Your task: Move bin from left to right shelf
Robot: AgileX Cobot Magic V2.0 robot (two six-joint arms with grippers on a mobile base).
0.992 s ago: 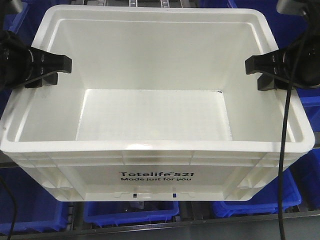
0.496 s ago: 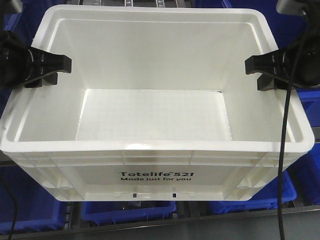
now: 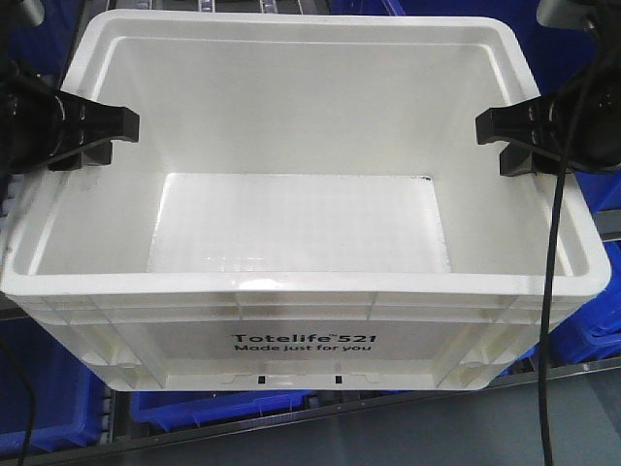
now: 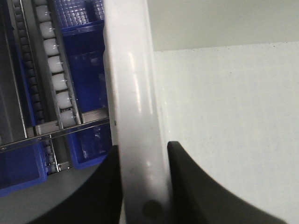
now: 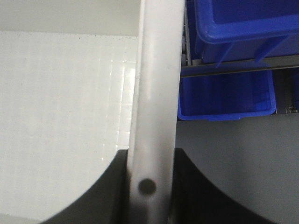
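The bin (image 3: 291, 107) was white, black-lettered, with a faint grid pattern on its floor. The left tool (image 4: 143, 148) and right tool (image 5: 152, 153) were black; smaller bins (image 5: 224, 98), blue.

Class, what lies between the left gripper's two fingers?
The rim of the white bin fills the gap in the left gripper; the left wrist view shows it.

blue bins (image 5: 225, 97) on metal roller shelving (image 4: 55, 79); grey floor (image 5: 233, 168) below.
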